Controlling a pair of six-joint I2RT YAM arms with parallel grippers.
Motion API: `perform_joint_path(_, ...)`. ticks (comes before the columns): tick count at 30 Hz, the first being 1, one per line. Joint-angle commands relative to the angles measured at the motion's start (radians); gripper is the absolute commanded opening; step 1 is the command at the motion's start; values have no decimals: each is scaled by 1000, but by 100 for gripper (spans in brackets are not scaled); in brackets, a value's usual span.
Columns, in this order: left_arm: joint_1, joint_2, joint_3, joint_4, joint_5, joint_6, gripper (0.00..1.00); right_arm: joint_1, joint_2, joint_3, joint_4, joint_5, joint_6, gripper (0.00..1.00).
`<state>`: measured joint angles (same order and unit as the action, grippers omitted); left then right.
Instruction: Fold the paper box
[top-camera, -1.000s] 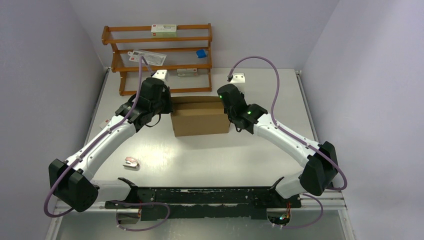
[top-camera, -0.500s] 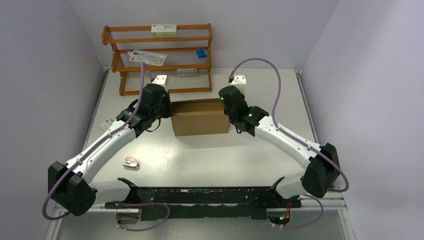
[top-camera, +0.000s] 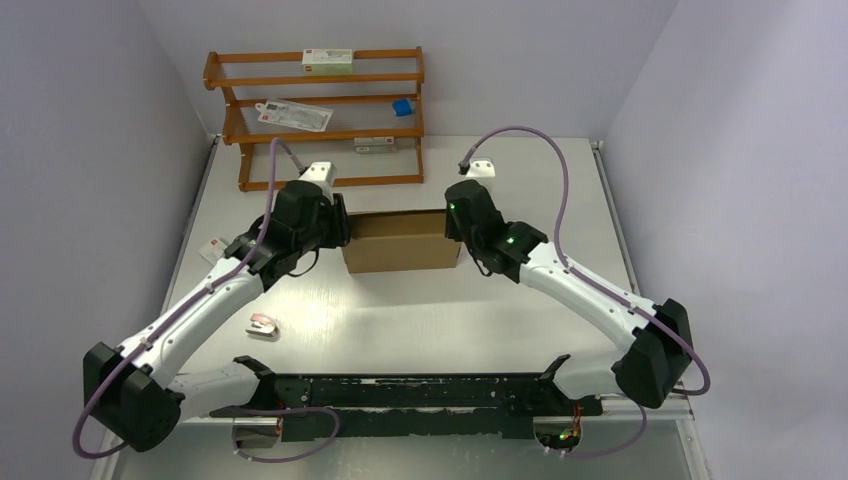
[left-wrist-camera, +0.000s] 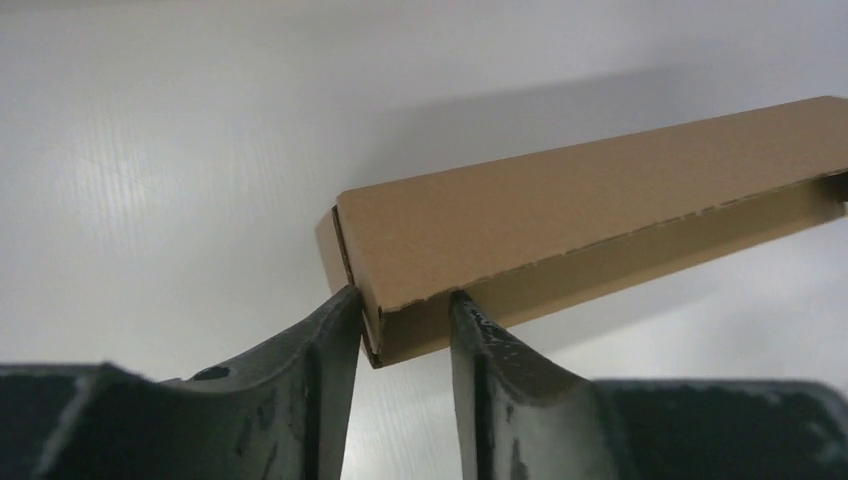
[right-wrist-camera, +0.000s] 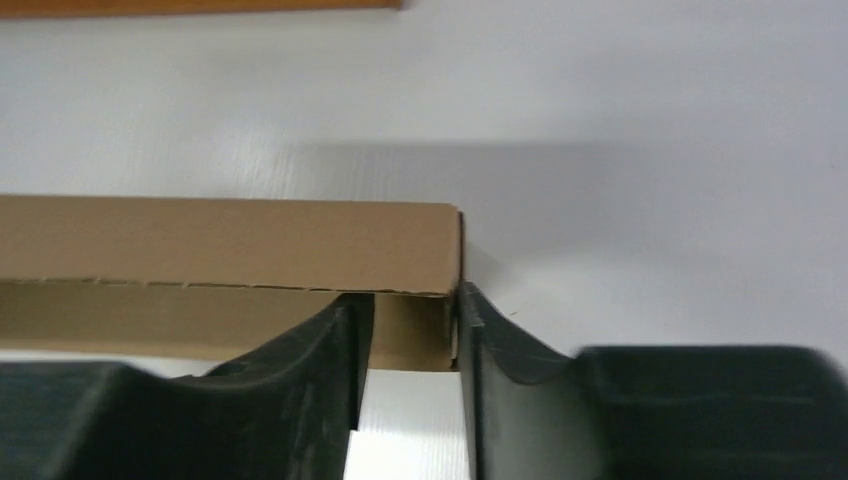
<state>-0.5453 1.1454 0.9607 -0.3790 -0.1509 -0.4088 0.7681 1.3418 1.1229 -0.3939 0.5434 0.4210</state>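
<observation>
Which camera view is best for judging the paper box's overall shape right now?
The top external view: it shows the paper box across its full width, standing on the table between the two arms. The left wrist view gives nearly the whole length, from the end at the left fingers. The right wrist view gives only the other end between the right fingers.

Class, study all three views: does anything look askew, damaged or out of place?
On the paper box, a long wall stands upright beside the open inside in both wrist views. A small pink-and-white item lies alone on the table, toward its left side.
</observation>
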Motion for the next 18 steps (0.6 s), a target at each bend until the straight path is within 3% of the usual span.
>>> perform_joint_path(1, -6, -89, 24, -33, 85, -13, 48, 5, -72, -8, -28, -121, 32, 47)
perform_joint_path(4, 24, -130, 47, -50, 107, -22, 67, -29, -106, 0, -34, -176, 42, 60)
perform_joint_path(7, 67, -157, 58, -48, 127, -35, 78, -81, -130, -1, -11, -251, 61, 68)
perform_joint_path(14, 158, -115, 85, 11, 168, -87, 83, -195, -131, -3, 80, -308, 193, 70)
perform_joint_path(18, 204, -74, 59, 100, 223, -167, 82, -247, -131, -36, 175, -352, 303, 64)
